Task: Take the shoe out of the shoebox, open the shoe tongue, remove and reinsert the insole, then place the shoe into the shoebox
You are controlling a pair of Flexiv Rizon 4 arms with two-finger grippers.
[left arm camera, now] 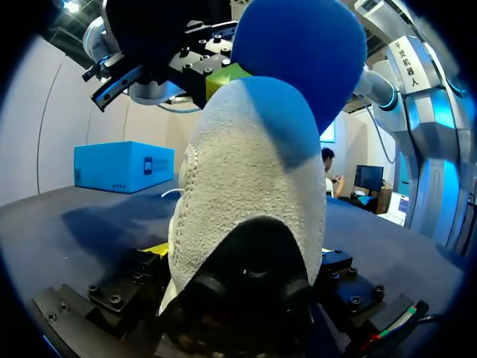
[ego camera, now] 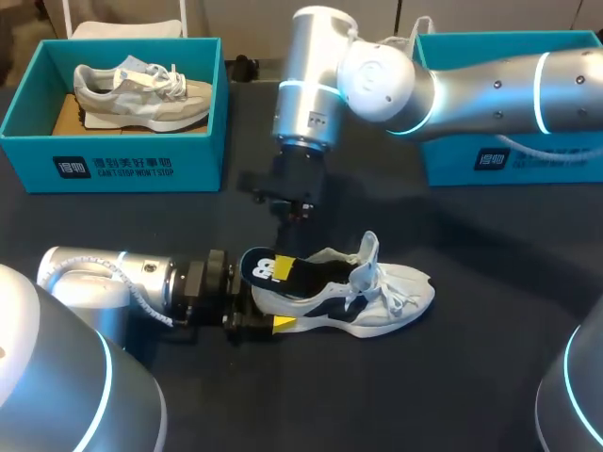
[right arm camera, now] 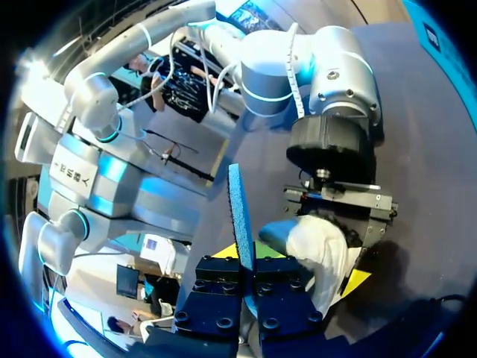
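Out of the shoebox already: shoe (ego camera: 377, 297) on the table (ego camera: 452, 377), well apart from the 2 teal shoeboxes (ego camera: 113, 165), tongue (ego camera: 367, 252) standing up, seemingly opened. Held at the heel by the left gripper (ego camera: 264, 306), closed on it from 2 sides. Blue insole (ego camera: 267, 266) half out of the heel opening, pinched by the right gripper (right arm camera: 246, 257). Impossible to tell whether going out or in. Probably left: seating the insole, then boxing the shoe.

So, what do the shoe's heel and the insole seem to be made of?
The shoe at its heel looks like matte white suede or leather: a pebbled grain shows. The insole seems to be foam with a smooth blue face; its thin edge looks grainy.
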